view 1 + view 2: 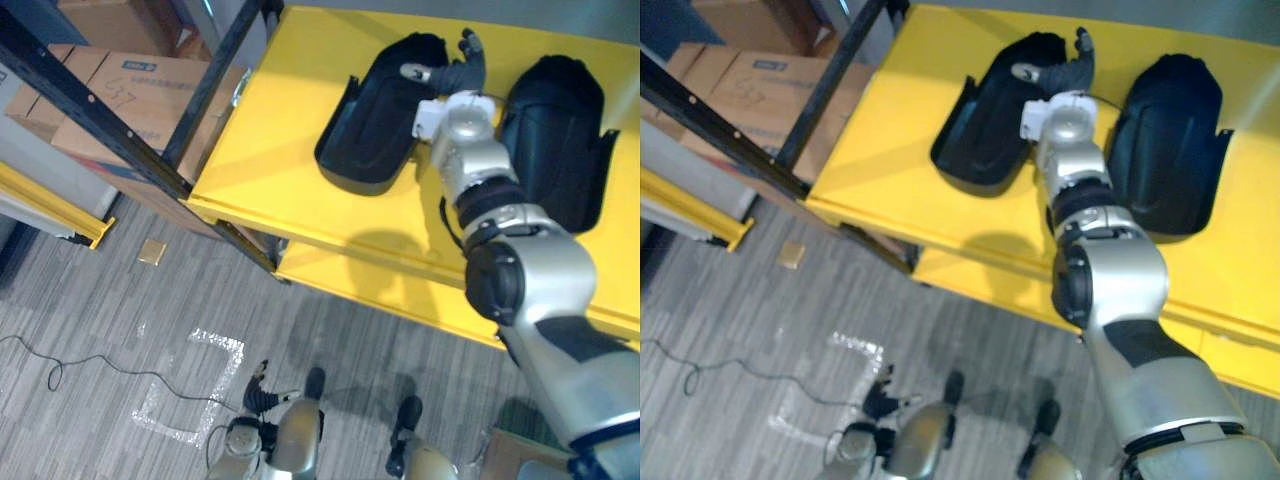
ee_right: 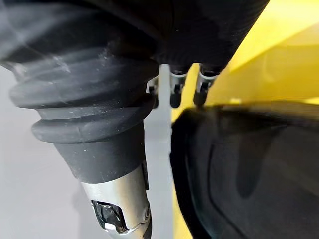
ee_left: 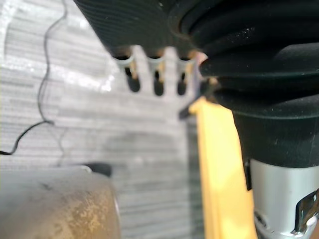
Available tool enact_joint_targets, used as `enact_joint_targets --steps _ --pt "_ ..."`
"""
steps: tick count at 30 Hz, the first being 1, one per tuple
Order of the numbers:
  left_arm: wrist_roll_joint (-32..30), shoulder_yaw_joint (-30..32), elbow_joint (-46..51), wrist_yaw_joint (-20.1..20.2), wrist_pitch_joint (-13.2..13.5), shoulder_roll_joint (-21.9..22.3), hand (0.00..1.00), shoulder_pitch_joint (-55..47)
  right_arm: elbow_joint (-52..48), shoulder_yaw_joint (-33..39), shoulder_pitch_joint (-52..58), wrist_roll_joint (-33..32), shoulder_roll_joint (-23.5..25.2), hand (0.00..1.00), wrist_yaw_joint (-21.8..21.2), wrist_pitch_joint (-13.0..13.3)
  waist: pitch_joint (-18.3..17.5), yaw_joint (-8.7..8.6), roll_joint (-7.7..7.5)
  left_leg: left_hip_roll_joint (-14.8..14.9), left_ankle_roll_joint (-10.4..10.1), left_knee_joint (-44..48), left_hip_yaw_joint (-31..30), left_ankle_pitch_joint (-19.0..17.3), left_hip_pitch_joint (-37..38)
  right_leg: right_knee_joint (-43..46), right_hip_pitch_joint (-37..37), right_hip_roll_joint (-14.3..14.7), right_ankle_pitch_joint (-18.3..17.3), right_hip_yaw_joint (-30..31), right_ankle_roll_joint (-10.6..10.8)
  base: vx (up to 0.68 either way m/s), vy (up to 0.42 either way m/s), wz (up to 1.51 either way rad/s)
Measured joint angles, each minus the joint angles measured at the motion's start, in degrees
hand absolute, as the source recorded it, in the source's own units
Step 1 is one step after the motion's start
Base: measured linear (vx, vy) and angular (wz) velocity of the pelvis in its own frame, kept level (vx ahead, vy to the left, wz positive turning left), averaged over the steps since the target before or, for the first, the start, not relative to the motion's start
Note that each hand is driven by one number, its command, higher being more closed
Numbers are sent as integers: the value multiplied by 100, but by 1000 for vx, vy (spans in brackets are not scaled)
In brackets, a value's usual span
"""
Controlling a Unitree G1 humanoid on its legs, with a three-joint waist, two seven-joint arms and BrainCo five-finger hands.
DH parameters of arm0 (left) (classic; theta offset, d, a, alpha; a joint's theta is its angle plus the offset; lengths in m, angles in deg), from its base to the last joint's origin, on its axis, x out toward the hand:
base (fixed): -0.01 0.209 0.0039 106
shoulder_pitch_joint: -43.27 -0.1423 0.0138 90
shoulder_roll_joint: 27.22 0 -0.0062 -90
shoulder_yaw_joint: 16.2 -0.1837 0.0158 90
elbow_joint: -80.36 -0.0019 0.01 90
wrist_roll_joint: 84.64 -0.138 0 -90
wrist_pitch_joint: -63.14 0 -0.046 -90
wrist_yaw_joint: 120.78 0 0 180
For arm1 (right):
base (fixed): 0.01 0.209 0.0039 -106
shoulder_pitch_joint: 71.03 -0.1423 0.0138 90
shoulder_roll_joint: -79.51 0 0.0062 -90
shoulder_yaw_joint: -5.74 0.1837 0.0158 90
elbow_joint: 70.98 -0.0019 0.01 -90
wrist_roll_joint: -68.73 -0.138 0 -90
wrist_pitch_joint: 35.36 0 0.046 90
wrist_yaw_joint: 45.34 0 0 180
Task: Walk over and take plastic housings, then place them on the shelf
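Observation:
Two black plastic housings lie side by side on the yellow shelf. The left housing rests hollow side up, and the right housing lies at the shelf's right. My right hand reaches in between them near their far ends, fingers relaxed, with the thumb over the left housing's rim. In the right wrist view the fingers point out straight beside a housing. My left hand hangs low by the floor, with its fingers loose and nothing in them.
A black rack post slants across the upper left, with cardboard boxes behind it. A lower yellow shelf level juts out under the top one. A yellow rail and a taped square mark the grey floor.

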Motion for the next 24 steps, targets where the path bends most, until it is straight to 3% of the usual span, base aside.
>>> enact_joint_targets --steps 11,24 --pt "-1 -20 5 54 -2 0 0 5 139 90 37 -21 24 0 -134 11 18 9 -22 -1 -5 -19 -57 9 -2 3 0 11 -15 -23 -22 -1 0 0" --pt "7 -27 9 82 -1 -2 0 67 76 85 271 -129 -4 0 -101 229 86 1 -95 11 -16 -44 -96 33 -4 14 -3 17 -26 -59 -40 1 -1 1"
